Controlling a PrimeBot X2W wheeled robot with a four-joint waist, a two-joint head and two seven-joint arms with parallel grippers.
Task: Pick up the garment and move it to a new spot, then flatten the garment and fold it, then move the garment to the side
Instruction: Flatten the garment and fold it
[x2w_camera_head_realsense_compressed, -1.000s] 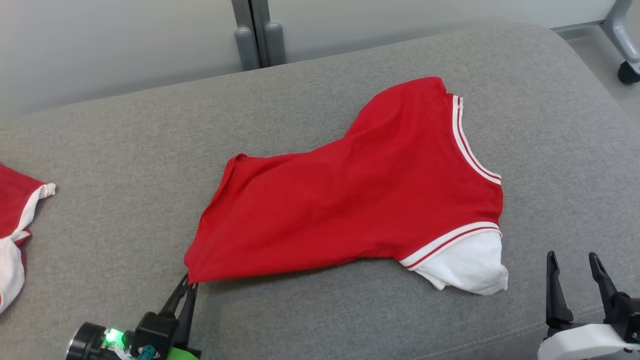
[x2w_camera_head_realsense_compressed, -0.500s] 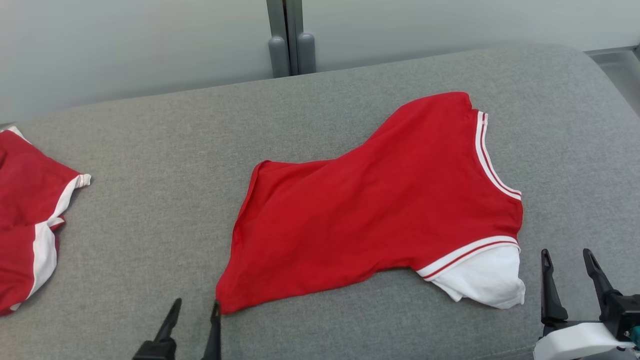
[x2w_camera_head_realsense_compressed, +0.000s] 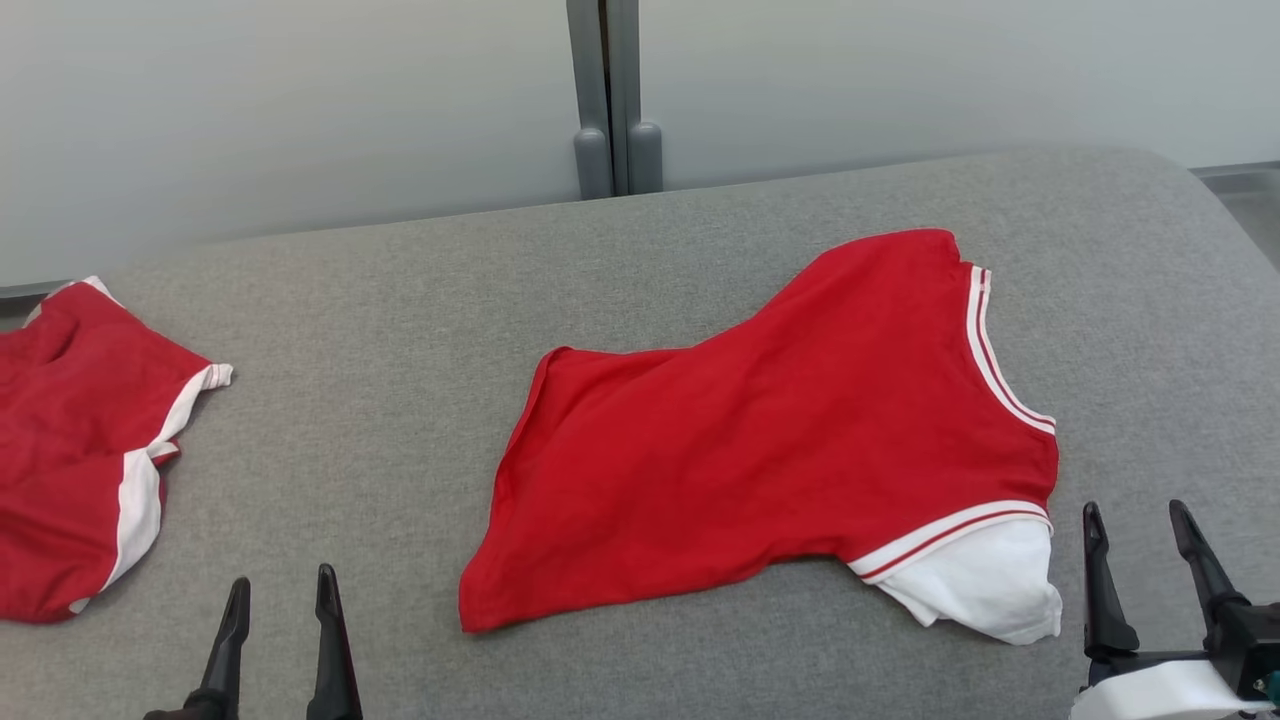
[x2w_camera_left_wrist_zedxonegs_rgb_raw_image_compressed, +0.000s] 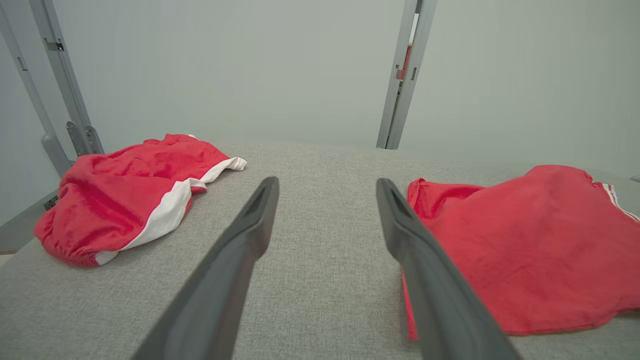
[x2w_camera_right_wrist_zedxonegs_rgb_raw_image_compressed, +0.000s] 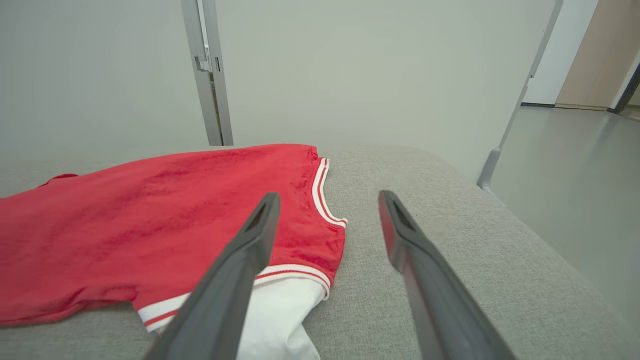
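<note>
The shirt (x2w_camera_head_realsense_compressed: 780, 440) lies spread on the grey cushion (x2w_camera_head_realsense_compressed: 400, 300), between the two grippers. The left gripper (x2w_camera_head_realsense_compressed: 283, 577) hovers wide open and empty, near the shirt's hem corner but apart from it. The right gripper (x2w_camera_head_realsense_compressed: 1134, 507), equally wide open and empty, sits just beside the white sleeve (x2w_camera_head_realsense_compressed: 985, 585)

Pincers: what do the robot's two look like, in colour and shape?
Both look alike. The left pincer and the right pincer each have two long, slim, dark grey fingers that taper towards the tip, with a shallow recess on the inner face near each tip. Behind the right pincer are a black block and a glossy white housing.
</note>
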